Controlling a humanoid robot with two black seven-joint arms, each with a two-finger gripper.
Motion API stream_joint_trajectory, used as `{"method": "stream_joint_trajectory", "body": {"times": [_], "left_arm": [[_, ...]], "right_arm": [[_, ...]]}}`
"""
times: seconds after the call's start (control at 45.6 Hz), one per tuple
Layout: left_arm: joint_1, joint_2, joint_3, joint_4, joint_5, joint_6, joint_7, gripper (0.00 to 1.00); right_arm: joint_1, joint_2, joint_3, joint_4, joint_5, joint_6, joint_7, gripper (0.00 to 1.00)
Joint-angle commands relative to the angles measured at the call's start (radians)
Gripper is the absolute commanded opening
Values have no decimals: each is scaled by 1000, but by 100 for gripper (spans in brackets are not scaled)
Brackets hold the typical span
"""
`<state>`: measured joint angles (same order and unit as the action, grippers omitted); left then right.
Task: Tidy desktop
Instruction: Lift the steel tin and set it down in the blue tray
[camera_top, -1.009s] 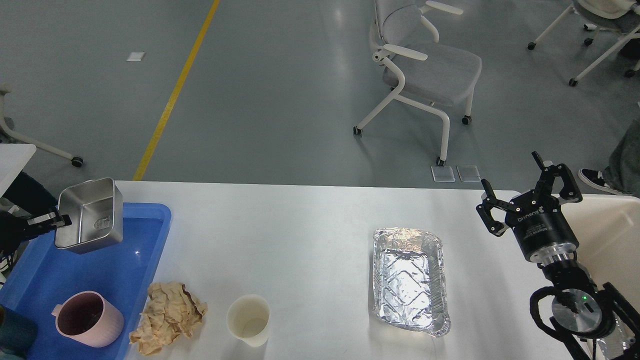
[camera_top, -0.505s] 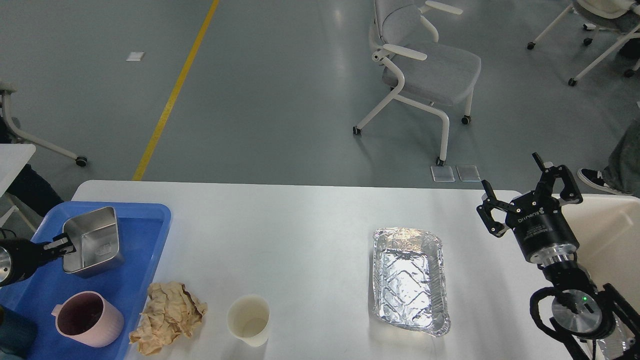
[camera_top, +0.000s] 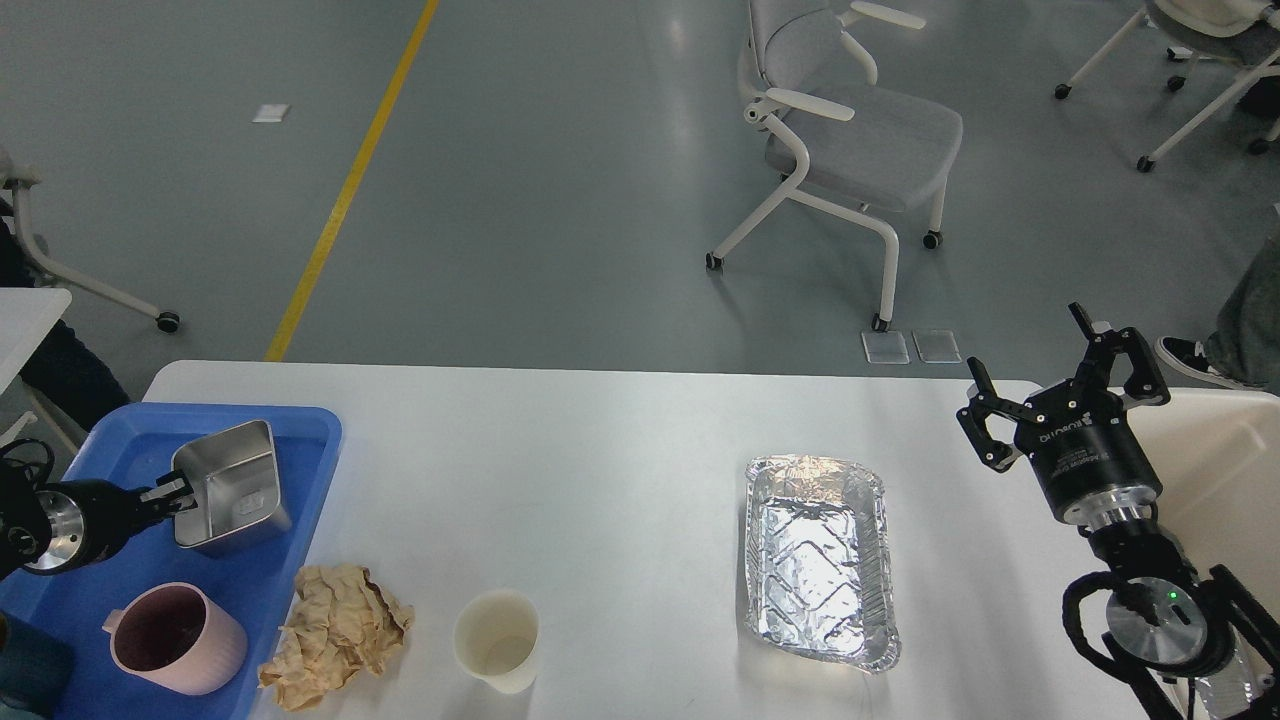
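Two arms frame your view; the left gripper (camera_top: 176, 493) pinches the rim of a steel container (camera_top: 232, 487), which sits tilted over the blue tray (camera_top: 300, 440); the right gripper (camera_top: 1058, 385) hovers with fingers spread wide, holding nothing; between them lies the desktop (camera_top: 620, 470), carrying a foil pan (camera_top: 820, 560), a paper cup (camera_top: 497, 640) and crumpled paper (camera_top: 335, 632); a pink mug (camera_top: 175, 638) sits in the tray.

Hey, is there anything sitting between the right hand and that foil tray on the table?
Nothing visible. The right hand hangs open over the desktop's far right end, and the foil tray lies to its left and nearer the robot, with only bare tabletop between them. The paper cup and crumpled paper lie beyond the tray.
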<state>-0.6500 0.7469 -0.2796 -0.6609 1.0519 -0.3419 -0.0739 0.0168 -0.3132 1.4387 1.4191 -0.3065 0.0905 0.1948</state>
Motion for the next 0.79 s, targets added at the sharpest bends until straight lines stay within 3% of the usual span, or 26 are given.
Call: {"method": "stream_joint_trajectory", "body": {"times": [0.0, 0.768], "left_arm": [[-8, 11, -1, -5, 0, -2, -4, 95], [-7, 12, 2, -5, 2, 15, -18, 97]], "right_arm": [[0, 2, -1, 0, 0, 0, 0, 100], [-1, 0, -1, 0, 0, 0, 0, 100]]}}
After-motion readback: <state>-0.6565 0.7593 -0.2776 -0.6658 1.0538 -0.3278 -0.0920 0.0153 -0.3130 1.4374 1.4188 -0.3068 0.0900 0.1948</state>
